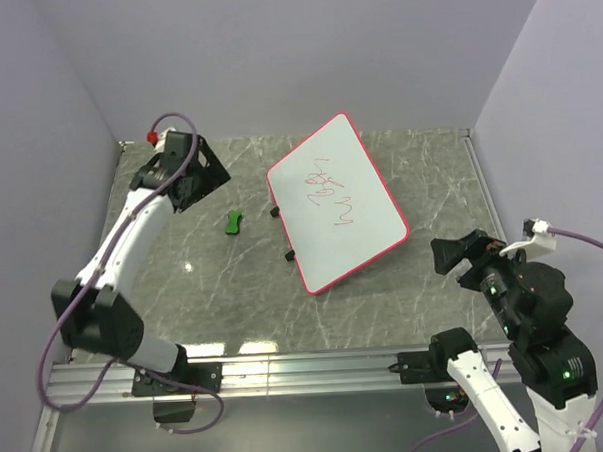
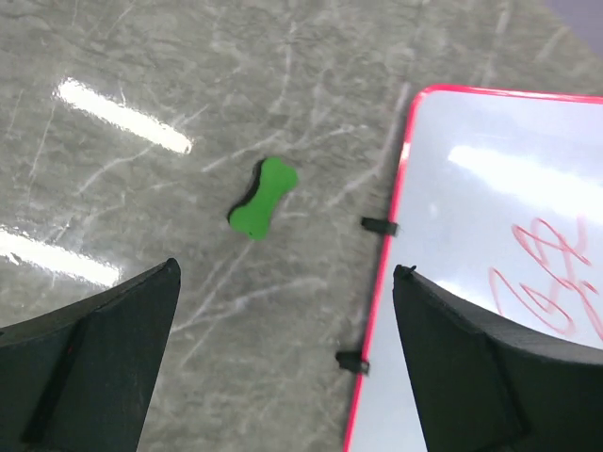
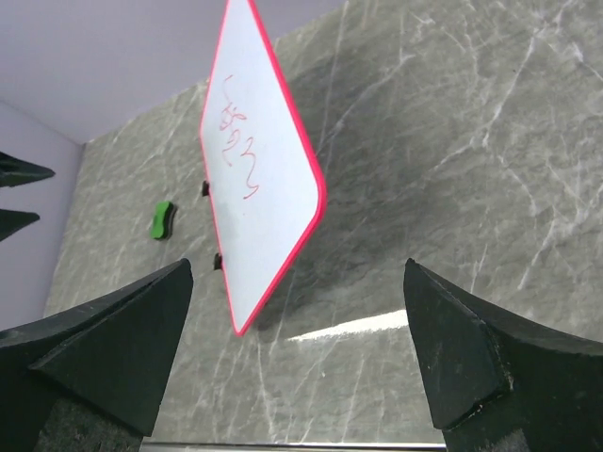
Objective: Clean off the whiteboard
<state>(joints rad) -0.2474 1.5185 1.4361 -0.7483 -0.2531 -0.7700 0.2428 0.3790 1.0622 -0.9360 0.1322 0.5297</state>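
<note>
The whiteboard [image 1: 337, 200] lies tilted on the grey marble table, white with a red-pink rim, red scribbles [image 1: 327, 193] on it and two black clips on its left long edge. It also shows in the left wrist view, whiteboard [image 2: 490, 188], and in the right wrist view, whiteboard [image 3: 254, 179]. A small green eraser [image 1: 233, 221] lies to its left, eraser [image 2: 263, 197], eraser [image 3: 162, 219]. My left gripper [image 1: 194, 171] hovers open above the table's far left, back from the eraser, left gripper [image 2: 287, 273]. My right gripper [image 1: 458, 251] stands open to the right of the board's near corner, right gripper [image 3: 297, 273]. Neither holds anything.
Lilac walls close in the table on the left, back and right. An aluminium rail [image 1: 288, 365] runs along the near edge where the arm bases are bolted. Bare marble [image 1: 429, 170] lies right of the board.
</note>
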